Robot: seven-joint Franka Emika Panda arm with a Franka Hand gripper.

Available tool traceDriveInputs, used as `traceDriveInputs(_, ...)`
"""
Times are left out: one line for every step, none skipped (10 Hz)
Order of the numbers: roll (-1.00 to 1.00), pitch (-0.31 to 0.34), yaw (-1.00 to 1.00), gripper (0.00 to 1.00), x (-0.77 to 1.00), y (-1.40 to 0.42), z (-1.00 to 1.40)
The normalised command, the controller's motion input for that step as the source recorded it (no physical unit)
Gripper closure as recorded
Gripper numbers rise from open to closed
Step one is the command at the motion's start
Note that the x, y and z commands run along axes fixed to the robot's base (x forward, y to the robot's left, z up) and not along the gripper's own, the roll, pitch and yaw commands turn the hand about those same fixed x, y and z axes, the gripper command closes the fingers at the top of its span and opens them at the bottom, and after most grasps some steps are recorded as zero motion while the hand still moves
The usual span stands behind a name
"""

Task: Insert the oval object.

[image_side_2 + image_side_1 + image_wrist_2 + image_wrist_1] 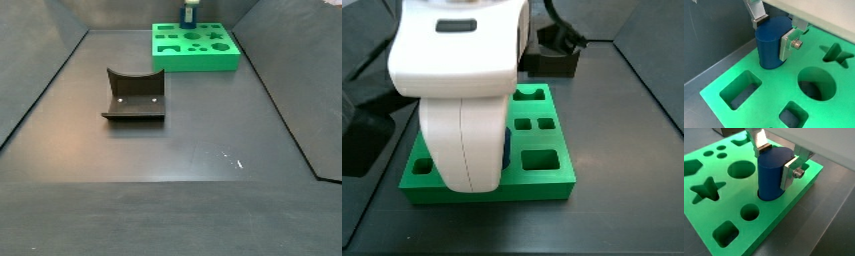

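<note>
The oval object (771, 175) is a smooth blue upright peg. Its lower end sits in a hole at the edge of the green block with shaped holes (734, 198). My gripper (776, 163) is above the block, with its silver fingers against opposite sides of the peg's upper part, shut on it. Both also show in a wrist view as peg (771, 45), gripper (774, 34) and block (771, 85). In a side view the peg (189, 16) stands at the block's far edge (197, 60). In a side view the white arm (462, 100) hides most of the peg and the fingers.
The dark L-shaped fixture (134, 97) stands on the grey floor in front of the block, and shows behind the block in a side view (552, 57). The block has star, round, square and other open holes (707, 188). Dark walls enclose the floor.
</note>
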Motion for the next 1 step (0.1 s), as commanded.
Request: traceDriveInputs(0.03,0.000,0.00,1.00,0.00,-0.04,0.00)
